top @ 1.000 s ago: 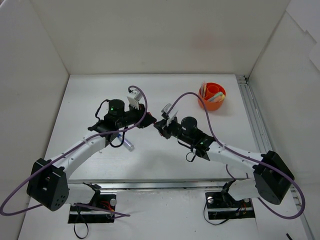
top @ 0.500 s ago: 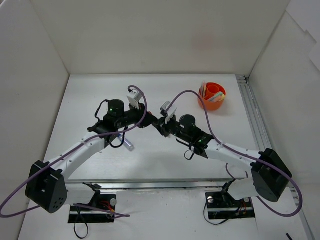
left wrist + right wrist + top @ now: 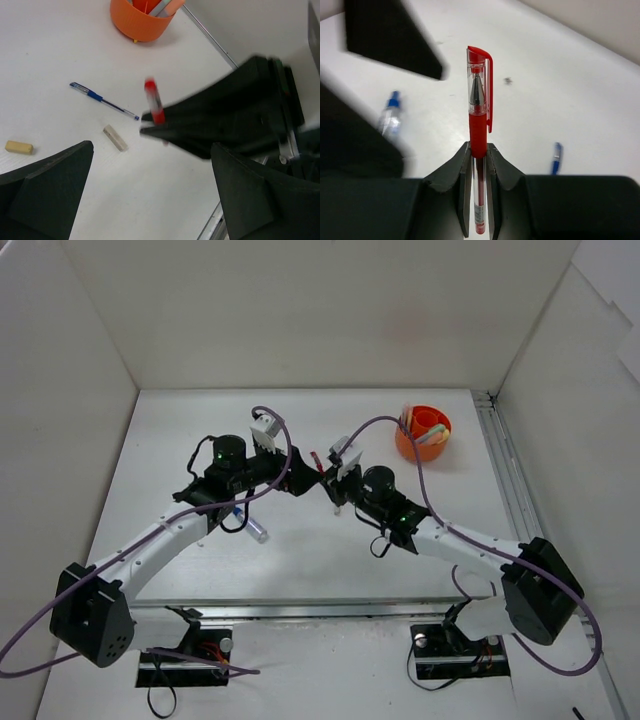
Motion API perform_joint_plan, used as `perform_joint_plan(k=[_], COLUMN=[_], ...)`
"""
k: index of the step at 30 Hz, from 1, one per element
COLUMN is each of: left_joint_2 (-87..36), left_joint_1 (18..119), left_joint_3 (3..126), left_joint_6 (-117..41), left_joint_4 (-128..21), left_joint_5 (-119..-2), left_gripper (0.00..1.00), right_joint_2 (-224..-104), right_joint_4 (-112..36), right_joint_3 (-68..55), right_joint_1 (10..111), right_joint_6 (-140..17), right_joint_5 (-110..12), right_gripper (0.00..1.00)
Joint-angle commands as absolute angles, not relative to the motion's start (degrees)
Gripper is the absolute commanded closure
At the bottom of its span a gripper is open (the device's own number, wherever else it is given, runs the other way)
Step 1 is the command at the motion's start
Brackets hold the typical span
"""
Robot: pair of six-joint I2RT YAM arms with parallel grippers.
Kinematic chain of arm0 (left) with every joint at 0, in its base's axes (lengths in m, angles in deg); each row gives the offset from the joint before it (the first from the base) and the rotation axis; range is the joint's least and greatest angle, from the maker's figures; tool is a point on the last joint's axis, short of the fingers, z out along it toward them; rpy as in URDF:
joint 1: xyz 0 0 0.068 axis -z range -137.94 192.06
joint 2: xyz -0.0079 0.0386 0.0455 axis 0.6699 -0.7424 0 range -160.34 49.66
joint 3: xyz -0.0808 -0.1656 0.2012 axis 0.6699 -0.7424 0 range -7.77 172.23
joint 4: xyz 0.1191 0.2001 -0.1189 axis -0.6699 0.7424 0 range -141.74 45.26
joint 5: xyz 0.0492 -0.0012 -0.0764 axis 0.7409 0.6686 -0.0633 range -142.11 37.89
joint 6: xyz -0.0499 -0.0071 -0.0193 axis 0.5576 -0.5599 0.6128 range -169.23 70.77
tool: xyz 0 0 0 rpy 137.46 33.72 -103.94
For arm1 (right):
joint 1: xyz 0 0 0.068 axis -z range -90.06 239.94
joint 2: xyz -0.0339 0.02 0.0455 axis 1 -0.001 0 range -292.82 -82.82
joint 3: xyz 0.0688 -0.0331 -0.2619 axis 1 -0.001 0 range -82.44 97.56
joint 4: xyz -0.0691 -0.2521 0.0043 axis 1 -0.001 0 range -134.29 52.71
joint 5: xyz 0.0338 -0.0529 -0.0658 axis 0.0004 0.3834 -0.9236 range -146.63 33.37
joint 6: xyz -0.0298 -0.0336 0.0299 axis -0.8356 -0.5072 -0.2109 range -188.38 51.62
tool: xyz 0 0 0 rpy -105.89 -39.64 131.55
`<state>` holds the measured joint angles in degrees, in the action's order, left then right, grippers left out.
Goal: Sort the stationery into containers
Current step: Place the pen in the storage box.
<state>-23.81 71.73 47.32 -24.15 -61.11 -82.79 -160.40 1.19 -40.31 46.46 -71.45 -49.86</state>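
Note:
My right gripper [image 3: 479, 150] is shut on a red pen [image 3: 479, 115], which stands up between its fingers with the cap outward. The same red pen [image 3: 154, 102] shows in the left wrist view, sticking out of the blurred right gripper. My left gripper [image 3: 152, 165] stands wide open with nothing between its fingers, tip to tip with the right gripper [image 3: 328, 478] at mid table. The left gripper [image 3: 303, 482] flanks the pen [image 3: 318, 458] without touching it. The orange pot [image 3: 405, 448] at the back right holds several items.
Loose on the table lie a blue pen [image 3: 102, 100], two beige stubs [image 3: 115, 138] [image 3: 19, 147], and a blue-capped clear tube [image 3: 255, 528] under the left arm. The tube [image 3: 390, 112] is blurred. A metal rail [image 3: 500, 470] runs along the right.
My left gripper has opened wide and let go of the red pen, which stays in the shut right gripper. Both grippers have shifted slightly toward the back.

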Motion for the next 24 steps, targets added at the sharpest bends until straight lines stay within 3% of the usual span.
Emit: perform_joint_plan(k=[1, 8, 11, 17, 24], left_joint_2=[-19.2, -11.9, -10.4, -12.1, -17.6], left_joint_1=[73.0, 70.2, 67.7, 63.2, 59.5], left_joint_3=[49.8, 47.0, 46.2, 47.1, 49.7], left_joint_6=[-26.6, -28.9, -29.3, -30.0, -29.7], left_joint_4=[-59.7, -56.8, -55.9, -53.4, -52.7], left_joint_5=[-81.0, -71.5, -69.8, -67.1, -69.0], left_gripper=[0.00, 0.00, 0.00, 0.00, 0.00], right_joint_2=[-158.5, -159.4, -163.5, -175.4, -193.5], right_joint_4=[8.0, 8.7, 11.7, 17.1, 18.9], right_joint_3=[-36.2, -30.5, -26.9, -17.4, -0.2], right_joint_1=[51.9, 66.7, 73.8, 84.0, 88.8], right_joint_6=[-73.1, -76.4, -75.8, -74.7, -70.8], right_joint_5=[-56.4, -57.0, -51.5, -40.5, -34.7], right_gripper=[1.00, 1.00, 1.00, 1.00, 1.00])
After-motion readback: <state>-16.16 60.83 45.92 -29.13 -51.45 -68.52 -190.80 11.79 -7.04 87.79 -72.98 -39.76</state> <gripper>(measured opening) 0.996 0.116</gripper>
